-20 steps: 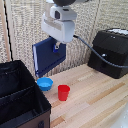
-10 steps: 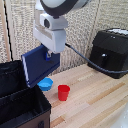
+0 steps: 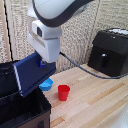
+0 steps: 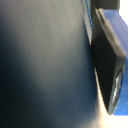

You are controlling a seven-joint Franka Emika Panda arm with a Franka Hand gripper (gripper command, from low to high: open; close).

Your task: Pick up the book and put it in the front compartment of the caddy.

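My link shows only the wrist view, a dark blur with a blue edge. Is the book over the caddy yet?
Observer: Yes, in the exterior view the book hangs tilted in the air over the caddy, above its rim.
Operator: Is the pincer gripping it?
Observer: The pincer is shut on the book's upper edge.
Operator: Anything close underneath?
Observer: A small blue bowl and a red cup stand on the wooden table, just to the exterior view's right of the caddy.

Lab-like setup, wooden table [image 3: 95,100], robot arm [image 3: 55,15]
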